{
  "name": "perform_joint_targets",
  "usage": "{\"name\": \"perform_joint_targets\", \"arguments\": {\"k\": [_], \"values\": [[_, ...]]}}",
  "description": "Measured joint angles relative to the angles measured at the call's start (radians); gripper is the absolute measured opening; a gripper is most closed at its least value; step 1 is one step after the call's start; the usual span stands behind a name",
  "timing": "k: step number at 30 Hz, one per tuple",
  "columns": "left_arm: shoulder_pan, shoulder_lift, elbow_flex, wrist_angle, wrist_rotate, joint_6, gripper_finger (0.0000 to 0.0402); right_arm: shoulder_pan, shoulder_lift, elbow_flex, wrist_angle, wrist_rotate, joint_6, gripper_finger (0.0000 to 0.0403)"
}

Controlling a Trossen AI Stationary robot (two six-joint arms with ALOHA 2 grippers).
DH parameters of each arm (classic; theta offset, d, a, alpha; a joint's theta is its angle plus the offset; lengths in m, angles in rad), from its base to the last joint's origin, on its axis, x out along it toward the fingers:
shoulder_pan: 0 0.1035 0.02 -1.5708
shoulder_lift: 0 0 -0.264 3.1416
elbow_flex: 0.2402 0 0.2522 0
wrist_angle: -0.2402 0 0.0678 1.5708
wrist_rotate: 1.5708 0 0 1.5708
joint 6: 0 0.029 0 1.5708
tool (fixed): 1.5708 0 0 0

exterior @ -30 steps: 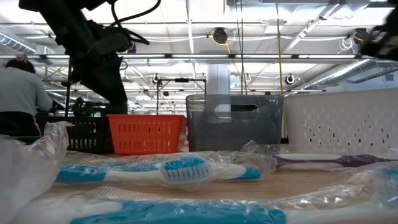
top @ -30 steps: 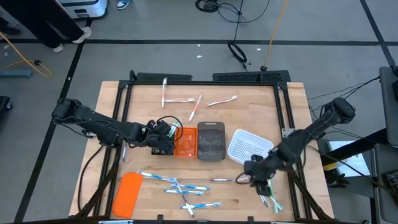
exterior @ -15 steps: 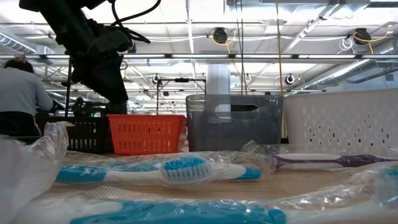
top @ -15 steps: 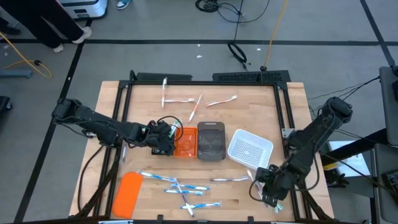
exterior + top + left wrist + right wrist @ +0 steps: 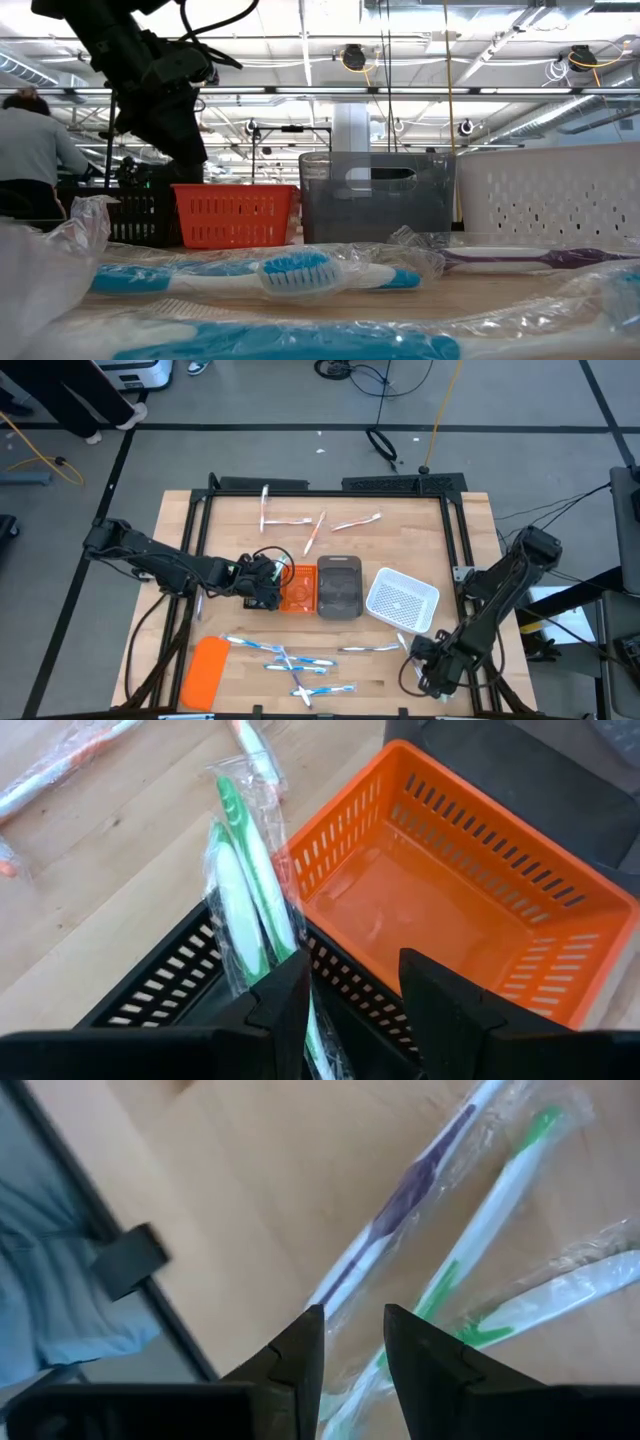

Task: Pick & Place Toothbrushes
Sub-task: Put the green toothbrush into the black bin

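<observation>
My left gripper (image 5: 355, 970) stands open over the black tray (image 5: 170, 990), beside the orange tray (image 5: 440, 890). A wrapped green-white toothbrush (image 5: 245, 870) stands tilted in the black tray, close along one finger, its head end sticking up over the tray's wall. My right gripper (image 5: 354, 1315) hovers open at the table's near right corner (image 5: 432, 675), above a purple-white toothbrush (image 5: 400, 1200) and green-white toothbrushes (image 5: 500, 1190) lying flat on the wood. Nothing is between its fingers. My left gripper has the wrapped green-white toothbrush's lower part (image 5: 302, 995) running along the inner side of one finger (image 5: 280, 1010). Whether the two touch, I cannot tell.
A grey tray (image 5: 340, 587) and a white basket (image 5: 402, 600) stand right of the orange tray. Blue-white toothbrushes (image 5: 280, 655) and an orange slab (image 5: 205, 672) lie near the front edge. More toothbrushes (image 5: 310, 525) lie at the far side. A person (image 5: 30, 150) shows beyond the table.
My right gripper has gone toward the table's near right corner and a little down, and its wrist has rolled. It now hangs over the toothbrushes there.
</observation>
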Motion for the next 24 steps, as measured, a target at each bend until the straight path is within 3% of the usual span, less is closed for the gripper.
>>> {"name": "perform_joint_targets", "arguments": {"k": [9,18,24], "values": [[0.0,0.0,0.0,0.024,0.0,0.028,0.0157,0.0,0.061,-0.006,-0.015,-0.005,0.008,0.01],[0.0,0.0,0.0,0.025,0.0,0.028,0.0157,-0.006,0.056,-0.039,-0.041,-0.11,0.052,0.01],[0.0,0.0,0.0,0.025,0.0,0.024,0.0157,-0.023,0.021,-0.038,-0.08,-0.11,0.033,0.01]]}}
